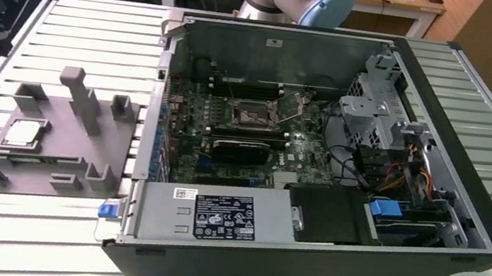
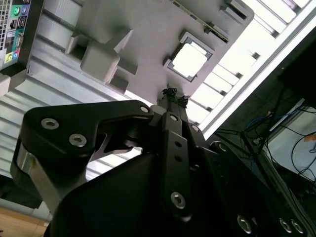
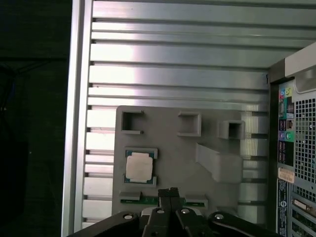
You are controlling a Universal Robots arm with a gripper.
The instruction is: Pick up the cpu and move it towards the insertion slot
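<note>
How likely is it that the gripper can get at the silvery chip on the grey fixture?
Probably yes: the cpu lies bare in its recess on the grey fixture, and the gripper hangs nearby with nothing between them.

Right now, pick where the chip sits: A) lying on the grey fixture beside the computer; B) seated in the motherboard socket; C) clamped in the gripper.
A: the chip lies flat on the grey fixture outside the computer case, with the gripper clear of it.
</note>
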